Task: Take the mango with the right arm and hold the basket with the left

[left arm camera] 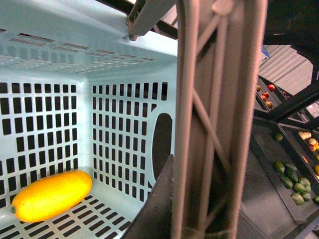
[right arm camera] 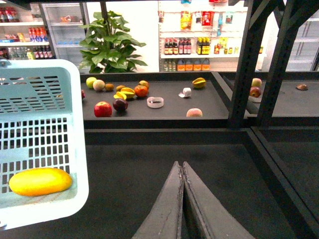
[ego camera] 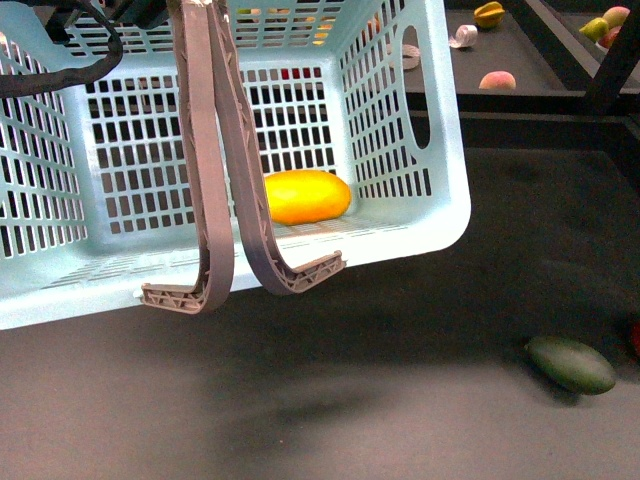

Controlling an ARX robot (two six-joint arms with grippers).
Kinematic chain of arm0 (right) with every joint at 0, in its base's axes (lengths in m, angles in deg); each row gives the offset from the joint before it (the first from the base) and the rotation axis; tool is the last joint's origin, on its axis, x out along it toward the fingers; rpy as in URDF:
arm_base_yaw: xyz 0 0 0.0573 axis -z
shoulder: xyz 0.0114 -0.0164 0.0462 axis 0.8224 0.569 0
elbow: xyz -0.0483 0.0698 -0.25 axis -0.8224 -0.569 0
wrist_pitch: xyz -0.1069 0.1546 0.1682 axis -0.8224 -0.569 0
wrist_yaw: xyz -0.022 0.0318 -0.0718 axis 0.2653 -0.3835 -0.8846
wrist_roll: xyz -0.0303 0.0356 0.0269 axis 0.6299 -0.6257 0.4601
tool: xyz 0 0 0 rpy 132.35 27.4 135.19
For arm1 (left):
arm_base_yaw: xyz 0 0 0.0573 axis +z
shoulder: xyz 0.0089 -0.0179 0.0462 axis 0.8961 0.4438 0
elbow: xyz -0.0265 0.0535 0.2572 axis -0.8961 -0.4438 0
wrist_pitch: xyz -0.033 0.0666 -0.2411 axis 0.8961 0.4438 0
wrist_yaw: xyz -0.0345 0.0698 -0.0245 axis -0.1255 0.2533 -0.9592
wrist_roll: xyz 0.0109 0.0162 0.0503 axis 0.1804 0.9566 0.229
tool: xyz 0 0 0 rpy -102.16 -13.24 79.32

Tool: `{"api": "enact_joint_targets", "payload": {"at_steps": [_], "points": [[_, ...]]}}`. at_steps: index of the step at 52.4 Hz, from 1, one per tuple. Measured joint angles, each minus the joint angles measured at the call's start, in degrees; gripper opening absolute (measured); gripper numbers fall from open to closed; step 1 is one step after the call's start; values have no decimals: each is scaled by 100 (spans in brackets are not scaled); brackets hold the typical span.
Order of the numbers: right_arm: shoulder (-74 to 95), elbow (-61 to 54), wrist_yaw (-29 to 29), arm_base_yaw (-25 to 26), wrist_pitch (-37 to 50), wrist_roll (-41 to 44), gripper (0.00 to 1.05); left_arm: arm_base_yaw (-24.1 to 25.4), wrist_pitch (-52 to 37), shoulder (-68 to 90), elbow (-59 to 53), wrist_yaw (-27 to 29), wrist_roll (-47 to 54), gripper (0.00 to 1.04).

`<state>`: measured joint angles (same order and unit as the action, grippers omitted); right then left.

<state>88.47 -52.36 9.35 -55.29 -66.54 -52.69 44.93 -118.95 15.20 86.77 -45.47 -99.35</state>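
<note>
1. Aqua plastic basket (ego camera: 440,215) hangs tilted off the dark grey surface (ego camera: 380,410). I count one basket and two grey-brown handles (ego camera: 205,180).
2. One mango (ego camera: 305,196) lies on the basket floor, in the corner below the end wall with the oval cut-out. From the front the handles hang just beside it.
3. One dark green fruit (ego camera: 570,363) lies toward the surface's right edge, well apart from the basket.
4. On my left gripper (left arm camera: 192,219) I see one dark finger (left arm camera: 155,211), flush against the handles it is clamped on.
5. I see my right gripper (right arm camera: 182,167) fully closed on nothing, over bare surface beside the basket.
6. Behind, a shelf (right arm camera: 164,115) carries loose fruit and two tape rolls (right arm camera: 155,102). A potted plant (right arm camera: 112,45) and bottle racks (right arm camera: 199,47) line the shop wall.
</note>
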Motion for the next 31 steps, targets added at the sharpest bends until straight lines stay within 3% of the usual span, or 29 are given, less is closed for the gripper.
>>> {"api": "enact_joint_targets", "payload": {"at_steps": [24, 28, 31], "points": [[-708, -52, 2, 0, -647, 4, 2, 0, 0, 0, 0, 0, -2, 6], [-1364, -48, 15, 0, -1510, 13, 2, -2, 0, 0, 0, -2, 2, 6], [-1674, -48, 20, 0, -1648, 15, 2, 2, 0, 0, 0, 2, 2, 6]]}}
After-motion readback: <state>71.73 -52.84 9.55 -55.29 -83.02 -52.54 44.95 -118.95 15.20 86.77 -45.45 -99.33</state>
